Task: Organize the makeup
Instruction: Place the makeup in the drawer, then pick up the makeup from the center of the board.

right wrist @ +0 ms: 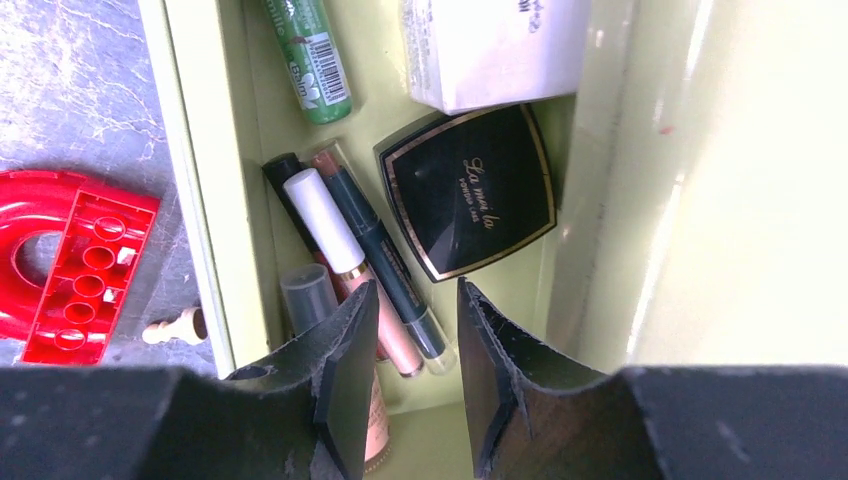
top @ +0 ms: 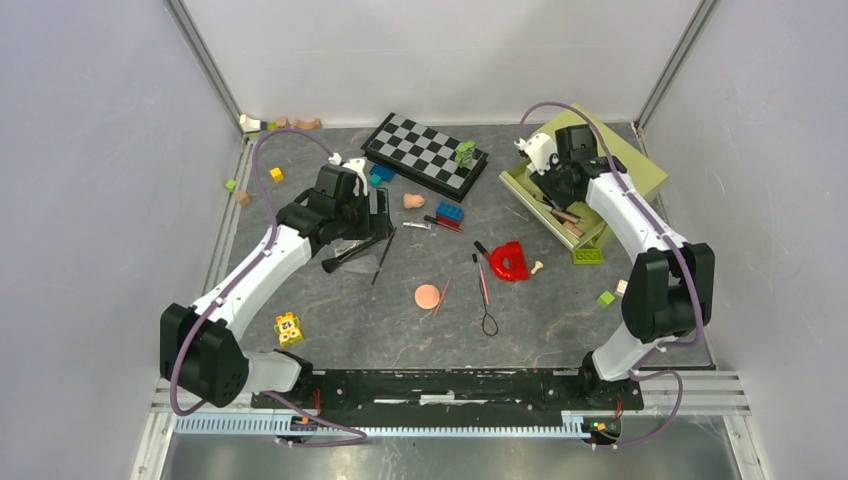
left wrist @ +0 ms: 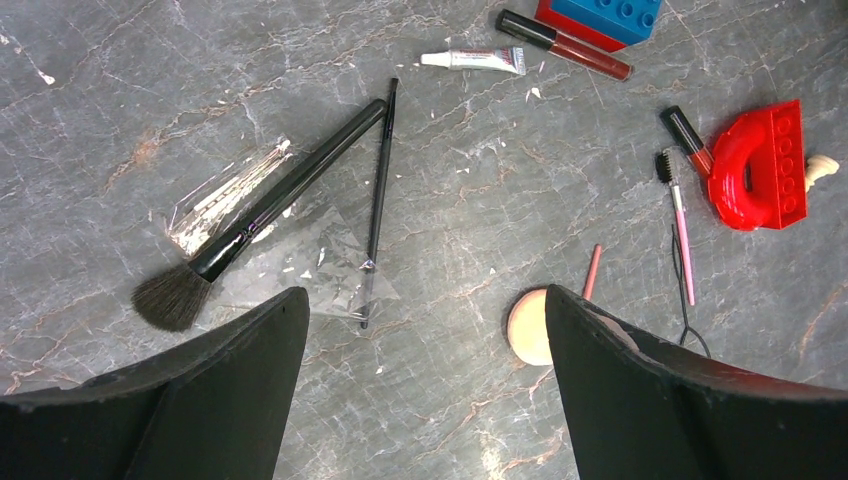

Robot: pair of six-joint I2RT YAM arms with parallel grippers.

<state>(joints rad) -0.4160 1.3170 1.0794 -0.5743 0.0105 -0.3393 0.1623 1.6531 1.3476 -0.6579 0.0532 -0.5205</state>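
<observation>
My left gripper (top: 377,215) (left wrist: 425,300) hangs open above the table with nothing between its fingers. Ahead of it lie a big black brush (left wrist: 270,200), a thin black brush (left wrist: 378,200), a round peach puff (left wrist: 527,325), a pink pencil (left wrist: 592,272), a white tube (left wrist: 470,60) and a dark red gloss (left wrist: 565,45). My right gripper (top: 550,188) (right wrist: 415,290) is above the green tray (right wrist: 195,180), jaws apart and gripping nothing. Under it rest a white-capped gloss (right wrist: 345,260) and a dark pencil (right wrist: 385,255), beside a dark compact (right wrist: 470,190).
A red horseshoe piece (top: 508,260) lies mid-table with a pink spoolie (left wrist: 680,240) next to it. A checkerboard (top: 425,150) stands at the back. Coloured bricks (top: 449,213) and a yellow block (top: 289,328) are scattered around. Clear wrapper (left wrist: 310,255) lies under the brushes.
</observation>
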